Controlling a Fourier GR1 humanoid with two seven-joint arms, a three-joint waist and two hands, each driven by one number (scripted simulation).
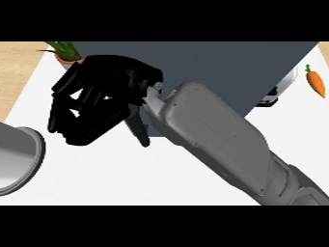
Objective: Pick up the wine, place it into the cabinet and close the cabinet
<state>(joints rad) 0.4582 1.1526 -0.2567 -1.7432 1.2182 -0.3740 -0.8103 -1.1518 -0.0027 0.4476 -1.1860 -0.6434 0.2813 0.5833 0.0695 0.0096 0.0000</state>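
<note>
The cabinet [217, 62] is a dark slate box at the back of the white counter, seen from above. My right hand [99, 99] reaches across to its left front corner on a grey forearm [217, 140] that comes in from the lower right. Its fingers [71, 120] are bent and curled in, pointing down and left, and nothing shows between them. A thin dark piece [138, 130] hangs just under the hand; I cannot tell whether it is the thumb or a door edge. No wine bottle shows. Only my left forearm's grey end [10, 159] appears at the lower left.
A potted plant [65, 52] stands at the cabinet's back left corner. A carrot [315, 81] lies on the counter at the far right. A white and black object [279, 90] peeks out beside the cabinet's right side. Wooden floor shows beyond the counter's edges.
</note>
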